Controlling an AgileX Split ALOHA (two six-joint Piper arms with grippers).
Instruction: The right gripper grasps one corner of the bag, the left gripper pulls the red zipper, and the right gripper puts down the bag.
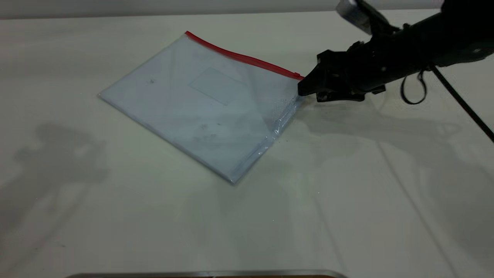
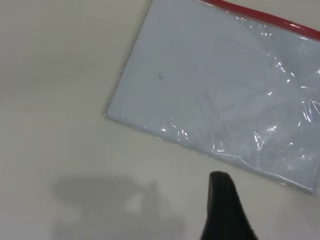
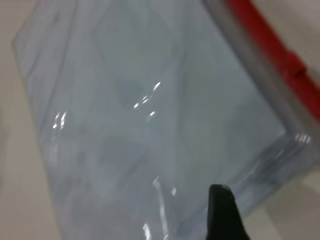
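The bag [image 1: 204, 104] lies flat on the table, a clear pouch with a pale blue sheet inside. The red zipper [image 1: 243, 58] runs along its far edge, and the small slider tab [image 1: 297, 75] sits at the right end. My right gripper [image 1: 301, 89] is low at that right corner [image 1: 296, 96], just beside it and holding nothing; the bag is not lifted. In the right wrist view one fingertip [image 3: 221, 200] is over the bag's edge, well below the red strip [image 3: 270, 47]. My left gripper is outside the exterior view; its fingertip [image 2: 222, 192] hovers short of the bag's near edge [image 2: 210, 150].
The table [image 1: 115, 216] is plain off-white. The right arm's black cable [image 1: 463, 104] trails across the right side. A dark edge [image 1: 204, 275] runs along the bottom of the exterior view.
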